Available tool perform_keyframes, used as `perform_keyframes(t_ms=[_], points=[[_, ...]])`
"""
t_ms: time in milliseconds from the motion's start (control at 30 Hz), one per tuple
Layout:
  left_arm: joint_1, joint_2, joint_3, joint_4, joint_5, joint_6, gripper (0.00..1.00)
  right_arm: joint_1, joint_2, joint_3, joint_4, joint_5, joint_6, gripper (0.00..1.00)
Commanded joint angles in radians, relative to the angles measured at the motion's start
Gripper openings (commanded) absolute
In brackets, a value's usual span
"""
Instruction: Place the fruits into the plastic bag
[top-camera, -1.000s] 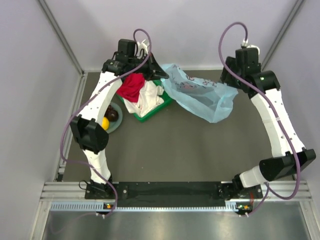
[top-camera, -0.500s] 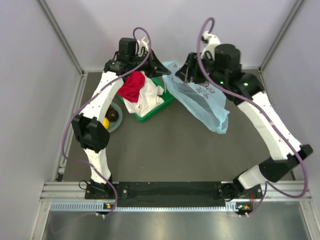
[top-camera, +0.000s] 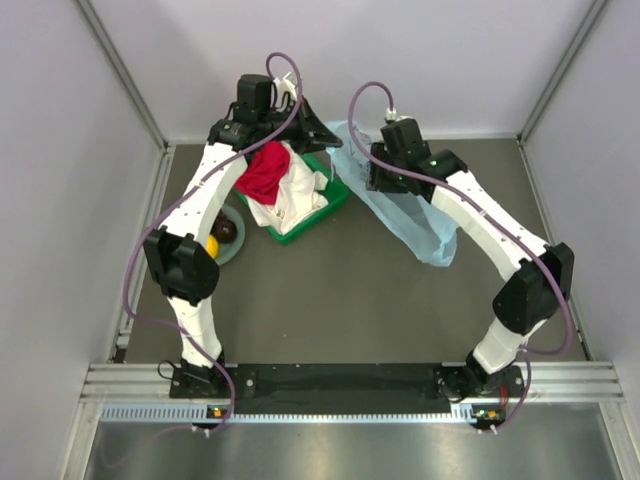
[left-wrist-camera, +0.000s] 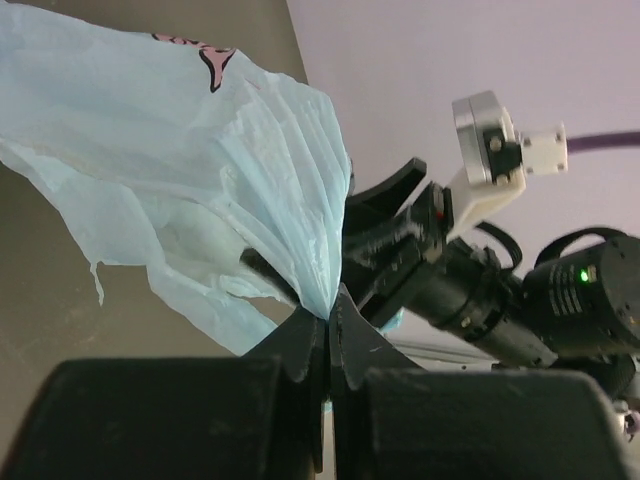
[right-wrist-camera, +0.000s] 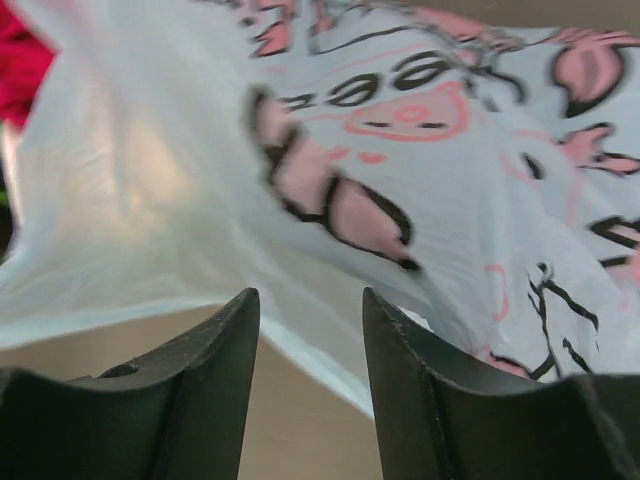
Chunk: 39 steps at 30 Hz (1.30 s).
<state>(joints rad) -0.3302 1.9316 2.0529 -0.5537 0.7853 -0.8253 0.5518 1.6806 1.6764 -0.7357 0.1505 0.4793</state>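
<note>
The light-blue plastic bag (top-camera: 415, 215) lies at the back of the table, with pink and black prints (right-wrist-camera: 400, 110). My left gripper (top-camera: 330, 138) is shut on the bag's left edge (left-wrist-camera: 300, 200), which bunches between its closed jaws (left-wrist-camera: 328, 318). My right gripper (top-camera: 372, 178) is open and empty just above the bag's upper left part, its fingertips (right-wrist-camera: 240, 300) close to the film. An orange-yellow citrus (top-camera: 210, 247) and a dark round fruit (top-camera: 227, 230) lie on the grey-green plate (top-camera: 236, 250) at the left. The grapes and the green fruit are not visible.
A green tray (top-camera: 318, 210) of red and white cloths (top-camera: 265, 172) stands between the plate and the bag. The left arm passes over the plate and tray. The right arm's wrist (left-wrist-camera: 470, 290) shows close behind the bag in the left wrist view. Walls enclose the table.
My right arm has swung from the back right to the left and down over the bag, close to my left gripper. The bag's right part has drawn in. My left arm has not moved.
</note>
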Motion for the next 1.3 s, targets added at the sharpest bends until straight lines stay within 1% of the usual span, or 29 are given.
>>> perform_keyframes(t_ms=[0, 67, 100, 133, 200, 267, 400, 467, 567, 700, 733, 767, 833, 967, 1100, 1167, 1267], points=[[-0.003, -0.042, -0.007, 0.090, 0.048, -0.011, 0.00, -0.072, 0.010, 0.005, 0.007, 0.181, 0.007, 0.47], [-0.004, -0.046, -0.022, 0.127, 0.104, -0.046, 0.00, -0.085, 0.022, -0.010, 0.044, 0.208, -0.010, 0.50], [-0.006, -0.052, -0.045, 0.179, 0.124, -0.060, 0.00, -0.089, 0.028, -0.010, 0.059, 0.221, -0.042, 0.54], [-0.010, -0.054, -0.056, 0.199, 0.153, -0.073, 0.00, -0.090, 0.037, -0.003, 0.079, 0.231, -0.060, 0.55], [-0.016, -0.057, -0.071, 0.231, 0.167, -0.092, 0.00, -0.089, 0.073, 0.006, 0.133, 0.225, -0.084, 0.58], [-0.026, -0.052, -0.071, 0.245, 0.181, -0.109, 0.00, -0.089, 0.121, 0.032, 0.182, 0.189, -0.082, 0.60], [-0.046, -0.034, -0.073, 0.333, 0.219, -0.181, 0.00, -0.089, 0.212, 0.072, 0.252, 0.146, -0.053, 0.64], [-0.059, -0.026, -0.073, 0.408, 0.238, -0.234, 0.00, -0.089, 0.240, 0.065, 0.289, 0.109, -0.065, 0.69], [-0.066, -0.020, -0.073, 0.497, 0.246, -0.297, 0.00, -0.089, 0.289, 0.040, 0.335, 0.018, -0.105, 0.73], [-0.064, -0.017, -0.069, 0.545, 0.212, -0.319, 0.00, -0.090, 0.294, -0.004, 0.285, -0.054, -0.105, 0.73], [-0.063, -0.017, -0.066, 0.546, 0.203, -0.318, 0.00, -0.089, 0.268, -0.045, 0.268, -0.095, -0.107, 0.73], [-0.059, -0.016, -0.068, 0.576, 0.194, -0.317, 0.00, -0.089, 0.254, -0.069, 0.256, -0.110, -0.107, 0.72], [-0.049, -0.014, -0.069, 0.580, 0.177, -0.316, 0.00, -0.090, 0.200, -0.144, 0.231, -0.138, -0.108, 0.72], [-0.020, -0.023, -0.073, 0.584, 0.146, -0.307, 0.00, -0.096, 0.119, -0.245, 0.125, -0.117, -0.120, 0.72], [0.000, -0.020, -0.073, 0.606, 0.129, -0.320, 0.00, -0.108, 0.036, -0.369, 0.101, -0.106, -0.104, 0.73], [-0.001, -0.005, -0.073, 0.612, 0.143, -0.345, 0.00, -0.112, -0.002, -0.386, 0.067, -0.092, -0.103, 0.73], [-0.007, 0.004, -0.083, 0.632, 0.161, -0.376, 0.00, -0.122, -0.037, -0.360, -0.011, -0.036, -0.123, 0.74]])
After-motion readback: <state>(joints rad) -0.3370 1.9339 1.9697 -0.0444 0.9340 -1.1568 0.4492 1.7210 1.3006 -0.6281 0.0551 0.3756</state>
